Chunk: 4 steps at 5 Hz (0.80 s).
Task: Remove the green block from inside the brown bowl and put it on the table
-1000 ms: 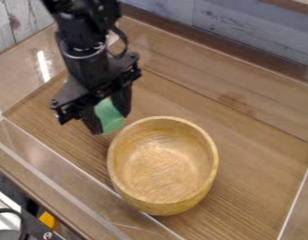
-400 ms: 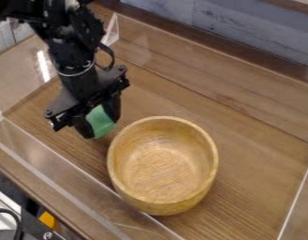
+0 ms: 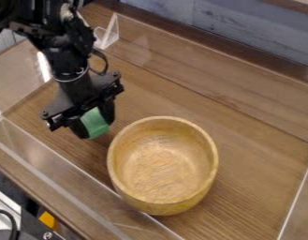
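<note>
Down and toward the tabletop left edge since a second ago, pincer clamping green block just beside empty brown bowl; release seemingly near.

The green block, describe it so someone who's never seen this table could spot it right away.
Start at the round light-brown wooden bowl on the brown wood-grain table; its inside is bare. Just left of its rim, the black robot gripper points down. Held between its fingers is the small bright green block, the only green thing in view.
</note>
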Each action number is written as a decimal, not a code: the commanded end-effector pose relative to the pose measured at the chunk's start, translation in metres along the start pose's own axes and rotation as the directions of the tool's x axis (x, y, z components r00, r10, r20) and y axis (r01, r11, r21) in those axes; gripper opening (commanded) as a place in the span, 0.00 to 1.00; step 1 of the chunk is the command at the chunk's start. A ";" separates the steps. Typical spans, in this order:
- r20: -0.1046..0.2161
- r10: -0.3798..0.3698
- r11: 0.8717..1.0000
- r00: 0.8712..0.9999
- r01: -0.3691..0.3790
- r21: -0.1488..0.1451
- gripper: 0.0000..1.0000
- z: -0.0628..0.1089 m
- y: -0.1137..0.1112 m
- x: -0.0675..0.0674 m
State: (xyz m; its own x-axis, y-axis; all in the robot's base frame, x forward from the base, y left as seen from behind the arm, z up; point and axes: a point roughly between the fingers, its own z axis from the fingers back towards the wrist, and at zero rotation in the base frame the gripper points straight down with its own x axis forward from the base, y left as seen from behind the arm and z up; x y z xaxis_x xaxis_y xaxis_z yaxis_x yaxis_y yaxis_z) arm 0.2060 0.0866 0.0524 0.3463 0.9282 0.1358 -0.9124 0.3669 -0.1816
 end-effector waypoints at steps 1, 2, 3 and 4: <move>0.042 0.041 0.999 0.998 -0.040 -0.017 0.00 0.002 -0.007 0.001; 0.054 0.078 0.997 0.996 -0.077 -0.010 0.00 -0.003 -0.008 -0.006; 0.052 0.053 0.999 0.997 -0.053 -0.012 0.00 0.002 -0.007 -0.008; 0.062 0.066 0.998 0.996 -0.066 -0.002 1.00 -0.007 -0.007 -0.018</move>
State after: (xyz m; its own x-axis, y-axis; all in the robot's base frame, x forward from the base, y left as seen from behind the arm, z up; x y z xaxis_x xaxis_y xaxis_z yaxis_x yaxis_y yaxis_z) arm 0.2041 0.0664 0.0397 0.2689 0.9484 0.1677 -0.9378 0.2975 -0.1788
